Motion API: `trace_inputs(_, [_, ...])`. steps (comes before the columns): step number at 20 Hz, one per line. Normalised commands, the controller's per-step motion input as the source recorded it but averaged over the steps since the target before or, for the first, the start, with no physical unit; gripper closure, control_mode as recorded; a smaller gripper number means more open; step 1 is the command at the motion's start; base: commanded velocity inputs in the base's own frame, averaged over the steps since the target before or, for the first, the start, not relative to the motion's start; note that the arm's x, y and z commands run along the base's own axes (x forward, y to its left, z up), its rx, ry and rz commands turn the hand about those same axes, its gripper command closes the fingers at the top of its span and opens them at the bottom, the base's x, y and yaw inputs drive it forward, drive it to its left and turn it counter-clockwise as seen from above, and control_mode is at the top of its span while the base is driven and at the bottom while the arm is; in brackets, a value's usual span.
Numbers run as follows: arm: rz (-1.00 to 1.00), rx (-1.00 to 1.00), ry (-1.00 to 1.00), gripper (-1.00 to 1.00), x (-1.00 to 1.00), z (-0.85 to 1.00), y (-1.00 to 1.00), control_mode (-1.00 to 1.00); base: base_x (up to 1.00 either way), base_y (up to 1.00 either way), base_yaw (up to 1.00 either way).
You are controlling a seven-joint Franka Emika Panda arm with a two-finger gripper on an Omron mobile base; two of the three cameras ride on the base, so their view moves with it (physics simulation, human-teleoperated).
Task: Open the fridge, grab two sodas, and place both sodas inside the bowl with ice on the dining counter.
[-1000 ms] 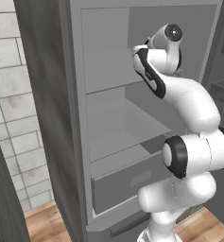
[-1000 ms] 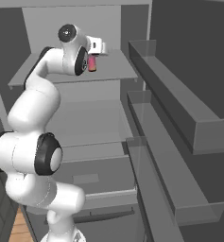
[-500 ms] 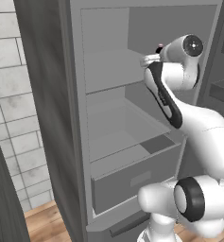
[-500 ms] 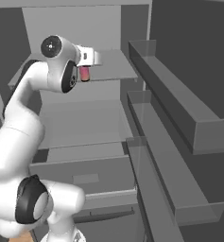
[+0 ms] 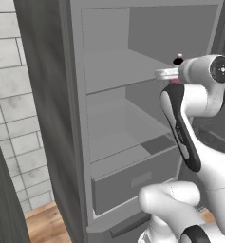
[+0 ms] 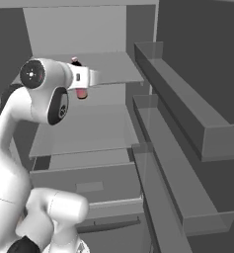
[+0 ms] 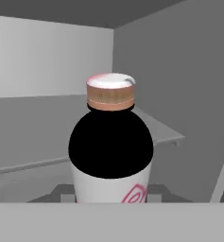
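Pink bottle (image 6: 81, 92) sits clamped in the gripper (image 6: 84, 79), apparently just clear of the fridge (image 5: 109, 71) upper shelf; first soda grabbed, next it needs carrying to the dining counter.

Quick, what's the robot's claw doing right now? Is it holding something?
Claw: closed on the slim pink bottle with a dark top, holding it up in front of the open grey fridge's upper shelf.
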Motion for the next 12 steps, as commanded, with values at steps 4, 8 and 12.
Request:
trace_inputs(4, [-0.03,0.04,-0.10,1.00,-1.00,-0.06,-0.17,-1.00,0.00,0.00,0.00])
trace_inputs(8, [-0.03,0.01,-0.09,1.00,-1.00,-0.08,-0.08,-1.00,0.00,0.00,0.00])
trace_inputs(12, [0.00,0.00,-0.02,1.00,-0.25,-0.04,0.00,1.00,-0.75,0.00,0.00])
